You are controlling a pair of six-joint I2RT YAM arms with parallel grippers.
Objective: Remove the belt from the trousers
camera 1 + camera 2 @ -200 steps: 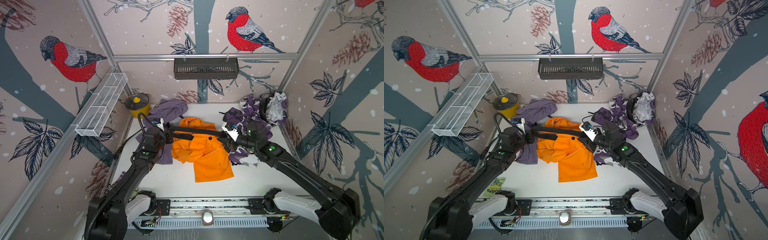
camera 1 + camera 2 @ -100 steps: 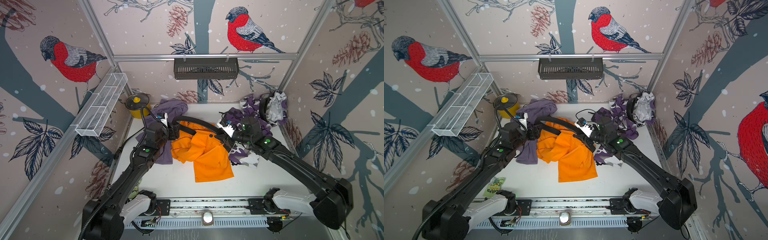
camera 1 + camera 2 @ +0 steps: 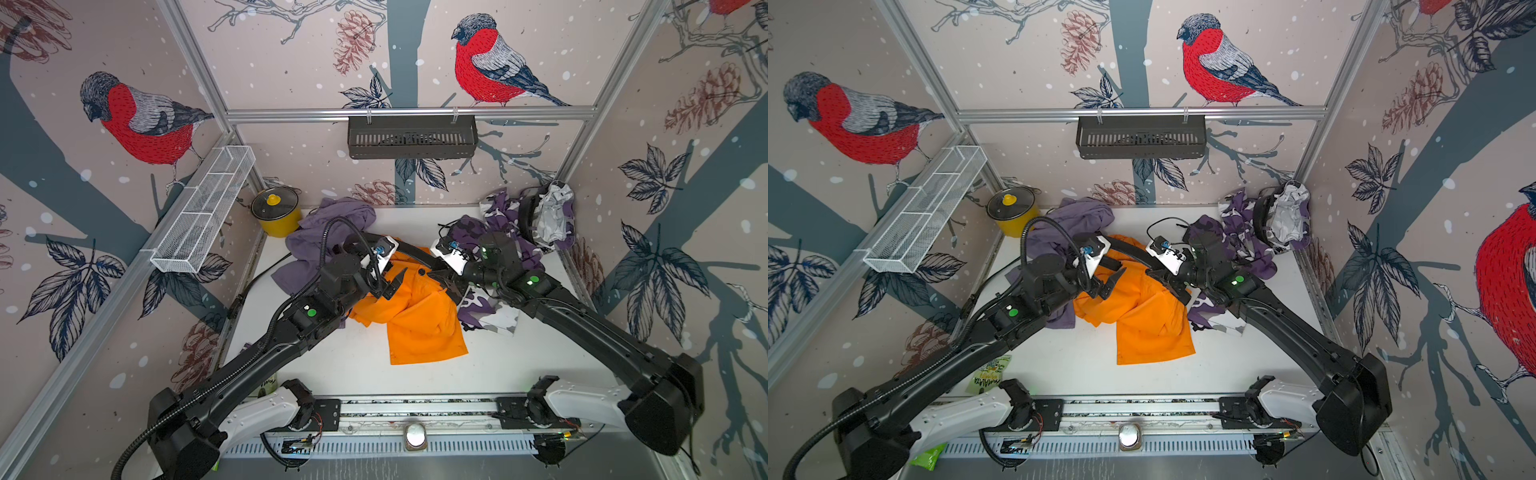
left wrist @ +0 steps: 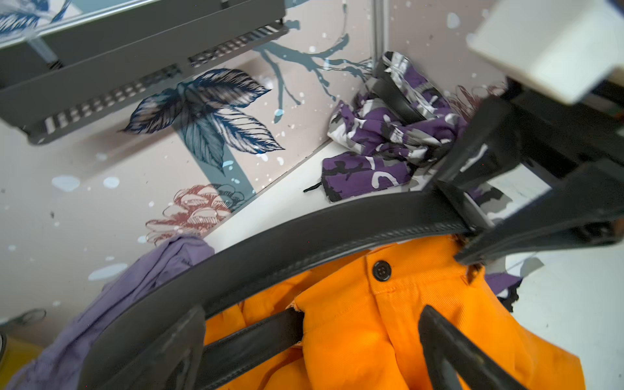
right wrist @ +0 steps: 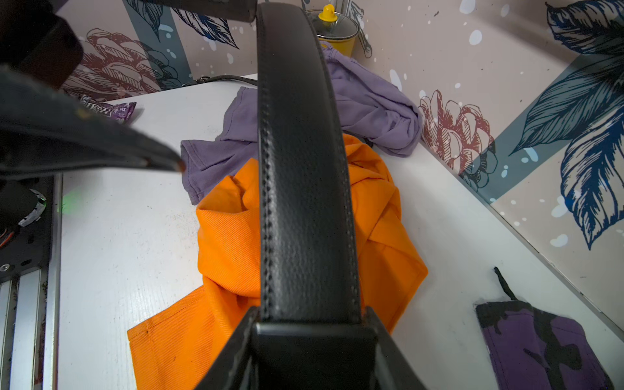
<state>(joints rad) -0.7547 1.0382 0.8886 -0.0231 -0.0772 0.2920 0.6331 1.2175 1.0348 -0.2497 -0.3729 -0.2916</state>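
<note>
Black belt (image 5: 304,185) is clamped by the right gripper (image 5: 312,320); left gripper (image 4: 309,319) stands wide above the orange trousers (image 3: 419,316), so a pull may drag them along.

Yellow pot (image 3: 276,211) beside lilac garment (image 3: 353,212)

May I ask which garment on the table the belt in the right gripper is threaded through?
The orange trousers: the black belt enters their waistband loop, unlike the lavender garment and the purple camouflage garments.

right end effector (image 5: 312,329): clamped on belt (image 5: 304,175) | belt: arching above orange trousers (image 5: 226,243)
</note>
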